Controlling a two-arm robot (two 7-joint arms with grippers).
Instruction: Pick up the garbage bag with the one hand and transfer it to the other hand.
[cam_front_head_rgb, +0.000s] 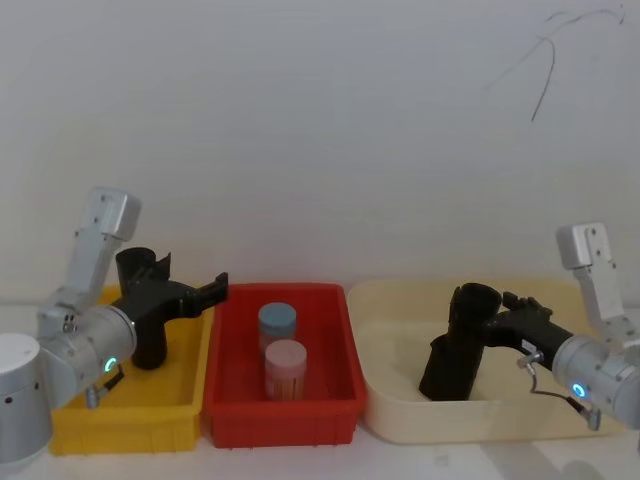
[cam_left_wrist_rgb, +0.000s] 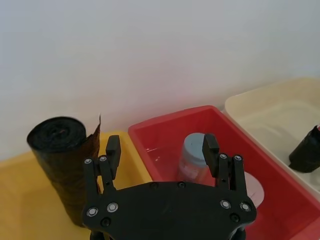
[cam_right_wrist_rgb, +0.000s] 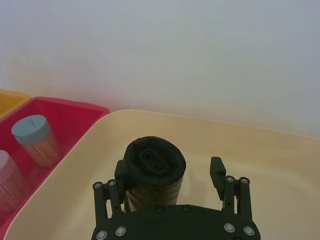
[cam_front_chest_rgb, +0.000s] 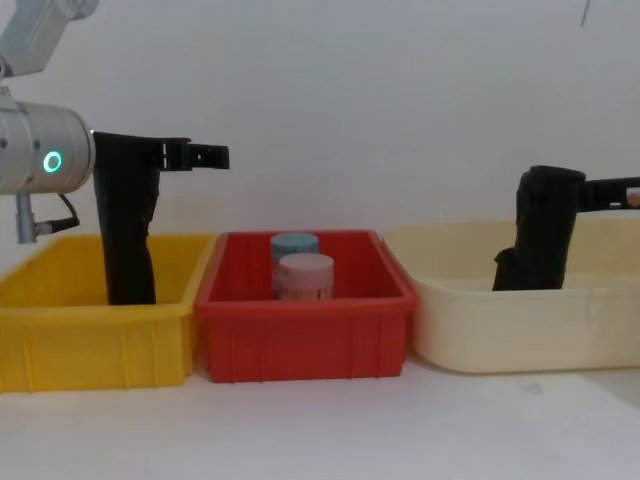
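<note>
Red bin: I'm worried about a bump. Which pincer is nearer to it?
Left. The left pincer hovers with its tips above the red bin's left rim. The right pincer is farther off, over the cream tub beyond the bin's right side.

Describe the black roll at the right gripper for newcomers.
Find the cream plastic tub, rightmost of three bins. The chunky black plastic roll stands inside, between the fingers of the right gripper; the other black roll, in the yellow bin, has a flap.

No readable text, labels, brands, numbers or signs on anything shown
</note>
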